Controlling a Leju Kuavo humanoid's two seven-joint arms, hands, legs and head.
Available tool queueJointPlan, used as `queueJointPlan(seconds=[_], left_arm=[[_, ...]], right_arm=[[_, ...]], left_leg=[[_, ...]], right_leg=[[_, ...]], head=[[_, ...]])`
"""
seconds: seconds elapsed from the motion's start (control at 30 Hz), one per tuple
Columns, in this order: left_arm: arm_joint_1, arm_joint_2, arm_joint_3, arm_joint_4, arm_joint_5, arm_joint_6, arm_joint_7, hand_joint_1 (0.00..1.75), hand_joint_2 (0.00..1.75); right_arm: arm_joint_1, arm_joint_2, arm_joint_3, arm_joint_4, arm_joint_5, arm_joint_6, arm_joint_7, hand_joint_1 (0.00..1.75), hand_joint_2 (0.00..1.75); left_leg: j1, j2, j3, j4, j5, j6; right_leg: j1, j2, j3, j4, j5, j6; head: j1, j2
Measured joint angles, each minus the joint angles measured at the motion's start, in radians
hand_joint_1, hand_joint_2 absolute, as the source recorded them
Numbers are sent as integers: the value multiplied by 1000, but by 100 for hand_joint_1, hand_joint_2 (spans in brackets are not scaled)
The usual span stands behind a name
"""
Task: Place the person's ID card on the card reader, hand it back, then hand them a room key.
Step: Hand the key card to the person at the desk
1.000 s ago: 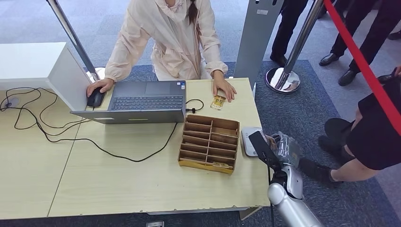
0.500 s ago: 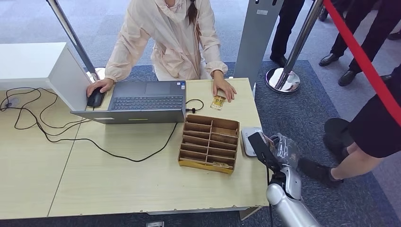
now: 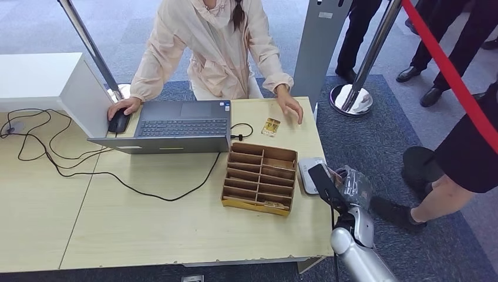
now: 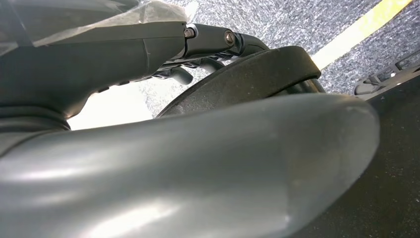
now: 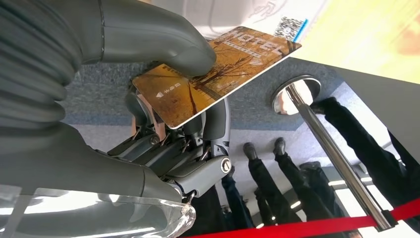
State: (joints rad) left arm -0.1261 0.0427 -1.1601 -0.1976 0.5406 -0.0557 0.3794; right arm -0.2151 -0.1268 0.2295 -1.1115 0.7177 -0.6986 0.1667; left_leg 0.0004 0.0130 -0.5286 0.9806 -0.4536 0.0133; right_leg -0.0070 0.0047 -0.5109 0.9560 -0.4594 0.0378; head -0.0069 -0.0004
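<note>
An orange printed plastic card marked HOTEL (image 5: pixel 218 74), judged to be the room key, is pinched between thumb and dark fingers of the right hand (image 3: pixel 343 185), beside the flat white card reader (image 3: pixel 308 175). The left hand is open and empty. The small golden ID card (image 3: pixel 271 127) lies farther on the pale wooden table (image 3: pixel 147 229), near the person's hand (image 3: pixel 290 108). The key should be carried level, gripped firmly, and offered toward that hand.

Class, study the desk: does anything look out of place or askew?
One card lies loose and slightly askew on the desk beyond the wooden card organizer, near the person's hand, not in a slot. Nothing looks spilled or damaged.
</note>
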Motion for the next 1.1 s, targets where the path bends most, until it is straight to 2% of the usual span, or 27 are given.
queueJointPlan(seconds=[0.2, 0.43, 0.7, 0.9, 1.1], left_arm=[[1, 0, 0, 0, 0, 0, -3, 0, 0], [2, 1, 0, 0, 0, -1, -9, 0, 0], [2, 2, 0, 0, 0, -4, -11, 0, 0], [2, 3, 0, 0, 0, -6, -15, 0, 0], [0, 4, -1, 0, 0, -12, -19, 0, 0]], right_arm=[[-6, -16, -2, -87, 7, 0, 40, 134, 175], [-18, -49, -1, -287, 83, -1, 105, 130, 175], [-51, -85, 16, -538, 214, 4, 179, 112, 175], [-137, -109, 71, -665, 330, 63, 233, 116, 175], [-257, -123, 140, -693, 364, 140, 250, 123, 175]], left_leg=[[0, 0, 0, 0, 0, 0], [0, 0, 0, 0, 0, 0], [0, 0, 0, 0, 0, 0], [0, 0, 0, 0, 0, 0], [0, 0, 0, 0, 0, 0]], right_leg=[[0, 0, 0, 0, 0, 0], [0, 0, 0, 0, 0, 0], [0, 0, 0, 1, 0, 0], [0, 0, 0, 1, 0, 0], [0, 0, 0, 2, 0, 0]], head=[[0, 0], [0, 0], [0, 0], [0, 0], [0, 0]])
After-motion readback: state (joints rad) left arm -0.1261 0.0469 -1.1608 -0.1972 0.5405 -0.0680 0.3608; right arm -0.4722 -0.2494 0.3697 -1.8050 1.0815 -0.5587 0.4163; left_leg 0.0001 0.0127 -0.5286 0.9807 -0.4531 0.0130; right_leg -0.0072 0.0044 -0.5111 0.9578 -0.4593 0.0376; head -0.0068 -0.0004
